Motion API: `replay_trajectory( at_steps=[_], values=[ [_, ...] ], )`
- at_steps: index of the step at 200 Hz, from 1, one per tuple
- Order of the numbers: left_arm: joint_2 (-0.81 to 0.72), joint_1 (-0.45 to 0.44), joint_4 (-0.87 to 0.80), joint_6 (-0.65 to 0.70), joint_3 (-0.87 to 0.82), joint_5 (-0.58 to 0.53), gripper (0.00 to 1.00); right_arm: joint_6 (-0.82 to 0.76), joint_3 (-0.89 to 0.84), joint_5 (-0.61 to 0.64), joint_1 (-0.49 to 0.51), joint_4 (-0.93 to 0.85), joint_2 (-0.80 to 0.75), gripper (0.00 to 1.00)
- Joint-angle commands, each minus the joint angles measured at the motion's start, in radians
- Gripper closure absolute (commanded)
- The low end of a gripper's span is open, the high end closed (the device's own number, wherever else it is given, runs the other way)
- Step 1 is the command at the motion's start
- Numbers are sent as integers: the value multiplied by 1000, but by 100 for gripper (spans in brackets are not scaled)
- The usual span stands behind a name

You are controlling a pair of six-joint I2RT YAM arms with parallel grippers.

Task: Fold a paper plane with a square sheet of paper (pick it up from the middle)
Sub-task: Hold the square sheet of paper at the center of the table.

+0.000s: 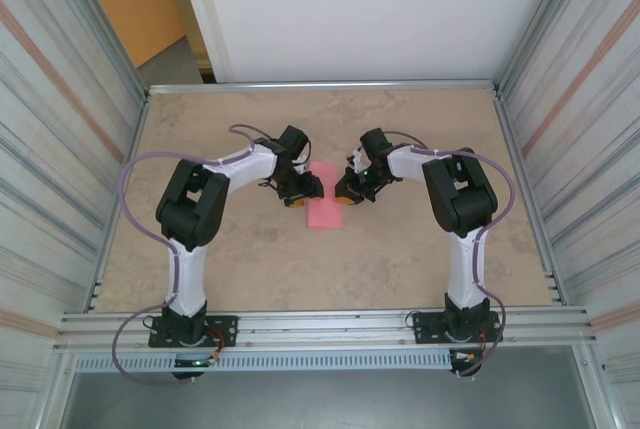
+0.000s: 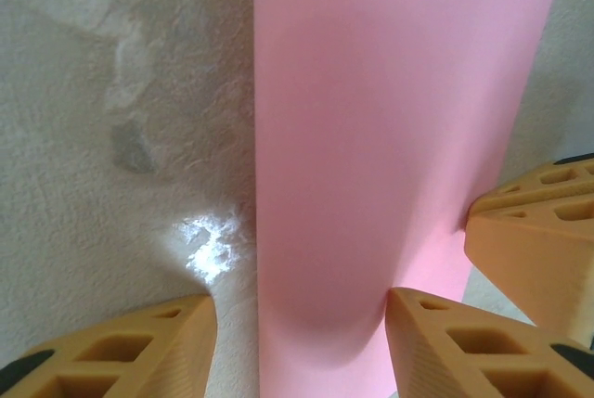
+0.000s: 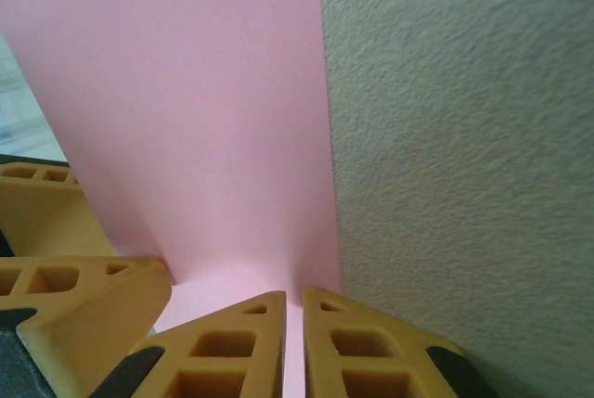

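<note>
Left gripper straddling square sheet of paper, jaws standing wide. Right gripper pinching paper's long edge, jaws nearly closed. Paper lying as narrow strip at table centre, between 2 grippers. Likely creasing fold: right anchoring edge, left pressing along strip, keeping edges aligning.

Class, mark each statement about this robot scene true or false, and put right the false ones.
1. The sheet of paper lies between the left gripper and the right gripper. True.
2. The left gripper is clamped shut. False: its fingers stand wide apart, with the paper between them.
3. The paper is a pointed dart. False: it is a plain strip with straight edges.
4. The right gripper's fingers are nearly together on the paper's edge. True.
5. The table is bright blue. False: it is beige.
</note>
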Motion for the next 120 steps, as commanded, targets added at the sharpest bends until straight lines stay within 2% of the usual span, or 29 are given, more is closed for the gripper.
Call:
replay_trajectory(
  at_steps=[1, 60, 120],
  values=[
    [84, -14, -11, -20, -8, -20, 48, 15, -12, 133, 13, -42, 62, 84],
    [138, -17, -68, -40, 11, -77, 50, 52, 38, 39, -5, 22, -42, 79],
    [172, -31, -77, -42, 17, -80, 49, 47, 23, 23, -7, 45, -52, 80]
  ],
)
